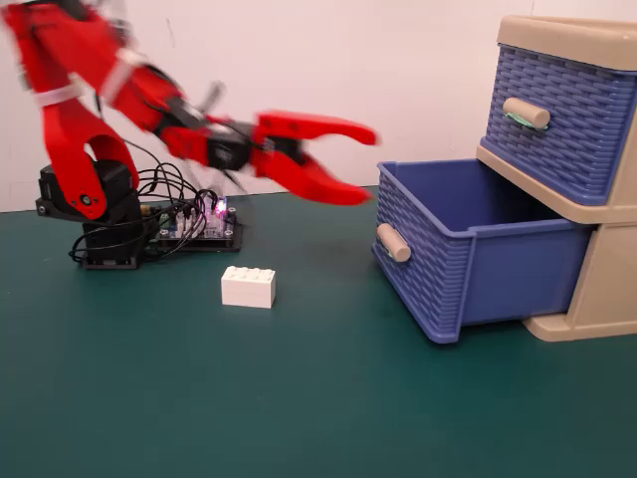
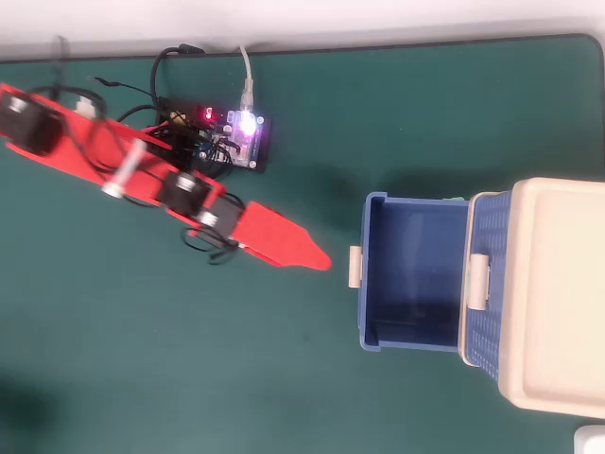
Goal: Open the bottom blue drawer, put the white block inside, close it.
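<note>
**Drawer pulled out, arm blurred above the block**

The red arm is smearing with motion blur in the fixed view, its elbow cut off at the top left. The fingers (image 1: 363,164) are spreading apart, released, gripping nothing; the overhead view shows only one red wedge (image 2: 317,260), so the gap is hiding there. Two blue drawers are showing: the bottom blue drawer (image 1: 468,249) is standing pulled out, the upper drawer (image 1: 567,110) sitting shut. One white block (image 1: 249,287) is lying on the green tabletop (image 1: 299,398), well apart from the drawer; overhead, the arm is covering it.
</note>
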